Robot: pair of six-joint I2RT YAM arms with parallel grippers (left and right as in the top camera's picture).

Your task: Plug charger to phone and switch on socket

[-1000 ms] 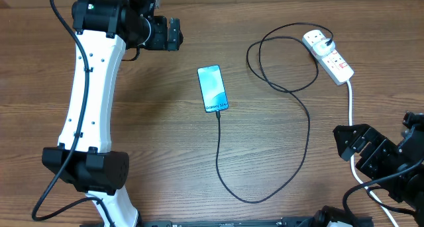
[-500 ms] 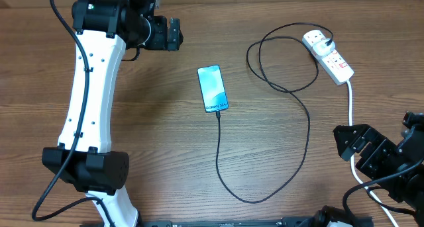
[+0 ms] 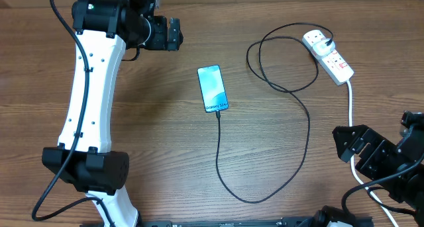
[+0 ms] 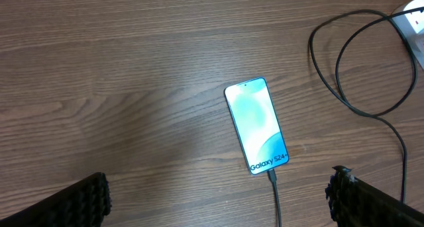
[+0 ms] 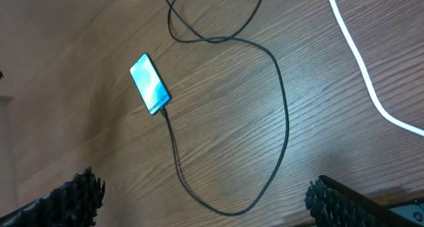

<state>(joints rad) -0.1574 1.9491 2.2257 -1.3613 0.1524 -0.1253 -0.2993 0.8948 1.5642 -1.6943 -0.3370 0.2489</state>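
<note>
Nothing has moved: left pincer [image 4: 218, 181] and right pincer [image 5: 205, 184] gape wide (both empty).

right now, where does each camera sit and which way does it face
overhead: above the table, facing straight down on phone, charger and socket; left arm and right arm show.
left wrist: over the phone, facing down; open left tool at the bottom corners.
right wrist: farther off, angled at phone and charger loop; open right tool at the bottom corners.
shared: all see the phone with the charger at its end.
</note>
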